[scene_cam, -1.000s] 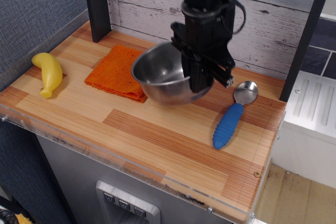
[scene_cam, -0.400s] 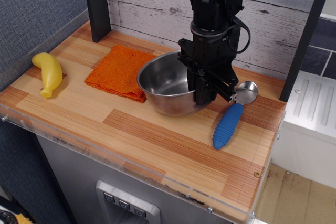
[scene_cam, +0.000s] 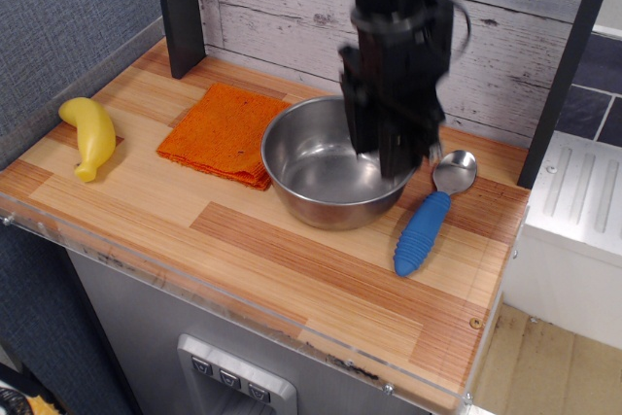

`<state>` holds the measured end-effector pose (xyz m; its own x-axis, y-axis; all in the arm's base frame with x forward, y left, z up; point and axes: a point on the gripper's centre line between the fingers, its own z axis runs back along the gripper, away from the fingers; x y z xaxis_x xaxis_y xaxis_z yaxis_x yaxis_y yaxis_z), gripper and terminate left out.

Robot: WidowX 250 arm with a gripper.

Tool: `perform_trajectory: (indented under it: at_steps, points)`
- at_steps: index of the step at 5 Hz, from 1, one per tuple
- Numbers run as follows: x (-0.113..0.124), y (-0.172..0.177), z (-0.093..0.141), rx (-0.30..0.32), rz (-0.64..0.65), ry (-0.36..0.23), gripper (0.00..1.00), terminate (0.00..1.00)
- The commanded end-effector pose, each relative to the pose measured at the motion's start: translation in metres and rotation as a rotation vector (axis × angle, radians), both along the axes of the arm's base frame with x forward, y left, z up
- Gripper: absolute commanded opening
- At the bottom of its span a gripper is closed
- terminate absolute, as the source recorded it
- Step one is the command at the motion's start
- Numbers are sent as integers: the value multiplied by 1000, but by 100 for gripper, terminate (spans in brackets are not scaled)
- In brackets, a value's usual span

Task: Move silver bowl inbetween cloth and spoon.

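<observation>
Wooden bench (scene_cam: 292, 269), plank-patterned top, clear plastic strip along the near edge, grey cabinet front below. Nearest item at right: spoon (scene_cam: 431, 216), thick ribbed blue handle pointing toward the viewer, silver head toward the back wall, lying flat on the bench just right of the bowl. At far left: yellow banana-shaped toy (scene_cam: 87, 135), lying close to the blue textured side wall, well apart from the other items. Centre: silver bowl (scene_cam: 326, 177), round, shiny stainless steel, upright on the bench, inside reflective; left rim just beside the near right corner of the cloth, whether touching or overlapping not clear; right rim near the spoon's head; positioned between cloth and spoon. Left of the bowl: cloth (scene_cam: 222, 133), folded orange square, towel-textured, flat, sides roughly parallel to the bench edges. Above the bowl's right rear portion: pincer (scene_cam: 389, 155), black, hanging from a dark arm with looped cable, blurred; fingers spread on either side of the bowl's far right rim area, apparently apart and gripping nothing, exact opening hard to judge through the blur. Farther back: dark upright post (scene_cam: 181, 12) at the rear left corner, whitewashed plank wall (scene_cam: 282, 7) behind, second dark post at right.
</observation>
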<state>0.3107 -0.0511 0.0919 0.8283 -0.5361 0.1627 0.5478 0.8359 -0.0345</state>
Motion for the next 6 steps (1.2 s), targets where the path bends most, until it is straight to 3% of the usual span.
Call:
perform_trajectory:
  at_steps: [1,2,3,5,6]
  points:
    - [-19,68,82,62,346,-131,100,0]
    - [-28,115,78,72,548,-95,100,0]
    - [-29,134,62,46,587,-30,100,0]
    - [-25,140,55,23,557,0,100,0]
    - [-25,140,55,23,557,0,100,100]
